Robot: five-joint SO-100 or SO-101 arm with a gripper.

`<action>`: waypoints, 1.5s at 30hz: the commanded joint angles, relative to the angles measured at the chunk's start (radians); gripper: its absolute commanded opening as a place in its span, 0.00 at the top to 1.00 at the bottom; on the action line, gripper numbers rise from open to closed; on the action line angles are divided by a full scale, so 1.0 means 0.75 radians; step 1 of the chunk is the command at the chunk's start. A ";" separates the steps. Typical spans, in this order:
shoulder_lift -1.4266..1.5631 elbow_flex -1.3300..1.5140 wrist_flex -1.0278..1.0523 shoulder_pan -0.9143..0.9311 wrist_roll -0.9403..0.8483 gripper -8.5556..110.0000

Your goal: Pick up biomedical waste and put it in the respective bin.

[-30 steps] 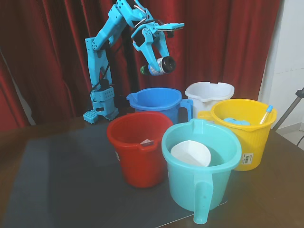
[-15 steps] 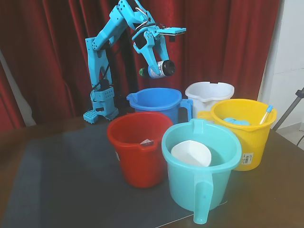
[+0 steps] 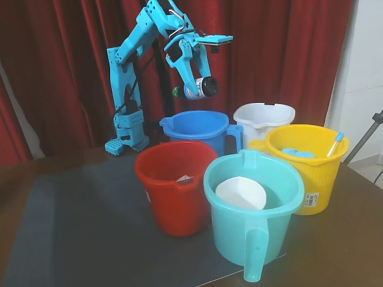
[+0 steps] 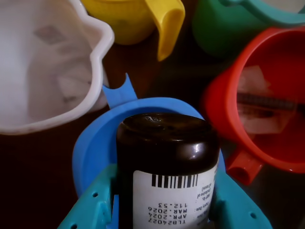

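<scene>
My gripper (image 3: 195, 84) is shut on the small dark glass medicine bottle (image 3: 200, 88) and holds it on its side in the air, green cap to the left, above the bright blue bucket (image 3: 197, 127). In the wrist view the bottle (image 4: 167, 162) fills the middle, its dark base toward the camera and its white barcode label showing, held between my two blue fingers (image 4: 90, 207). The blue bucket's rim (image 4: 95, 148) lies directly below the bottle.
A red bucket (image 3: 173, 185) and a teal bucket (image 3: 254, 203) holding a white piece stand in front. A white bucket (image 3: 263, 119) and a yellow bucket (image 3: 308, 161) stand to the right. All crowd around the blue bucket.
</scene>
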 commanded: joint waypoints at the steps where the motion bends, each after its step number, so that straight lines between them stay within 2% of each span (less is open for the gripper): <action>1: 0.022 -0.008 0.417 0.014 -0.008 0.80; 7: 0.027 -0.008 0.401 0.014 -0.002 0.72; 16: 0.029 -0.008 0.399 0.012 0.008 0.72; 21: 0.041 -0.041 0.417 0.061 -0.037 0.81; 23: 0.078 -0.070 0.427 0.174 -0.166 0.85; 26: 0.219 -0.088 0.448 0.348 -0.495 0.94; 32: 0.601 -0.012 0.444 0.730 -1.059 0.93; 37: 0.877 0.207 0.315 1.045 -1.559 0.93; 41: 1.162 0.558 0.029 1.197 -1.912 0.93; 45: 1.565 1.125 -0.233 1.244 -1.984 0.93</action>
